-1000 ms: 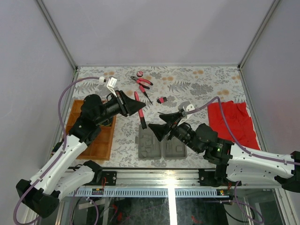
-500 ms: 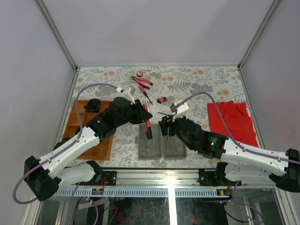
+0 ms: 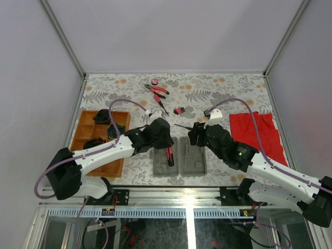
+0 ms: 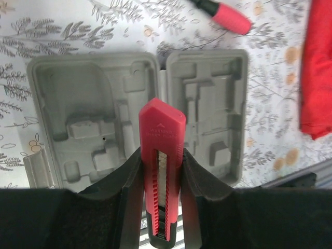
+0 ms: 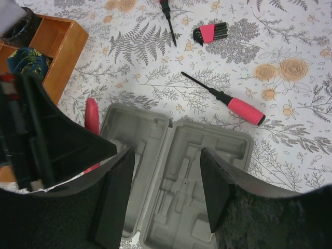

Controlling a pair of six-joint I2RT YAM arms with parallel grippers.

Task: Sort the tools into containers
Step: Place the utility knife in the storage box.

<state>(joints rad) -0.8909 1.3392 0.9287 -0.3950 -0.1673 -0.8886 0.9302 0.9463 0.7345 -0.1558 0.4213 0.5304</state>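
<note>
While the left claw [image 4: 162, 155] pinches a red utility knife [image 4: 162, 129] over the open grey case [image 4: 88, 104], near its hinge, the right claw [image 5: 166, 155] hangs spread above the same case. A pink-handled screwdriver [image 5: 228, 101] lies on the floral worktop [image 5: 290, 140] just beyond the case; the wooden tray [image 3: 111, 166] sits at the case's left, apart.

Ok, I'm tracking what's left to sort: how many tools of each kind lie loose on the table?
pliers: 1
screwdrivers: 2
hex key set: 1
pink disc: 1
Total: 5, not counting the utility knife in the left gripper.
</note>
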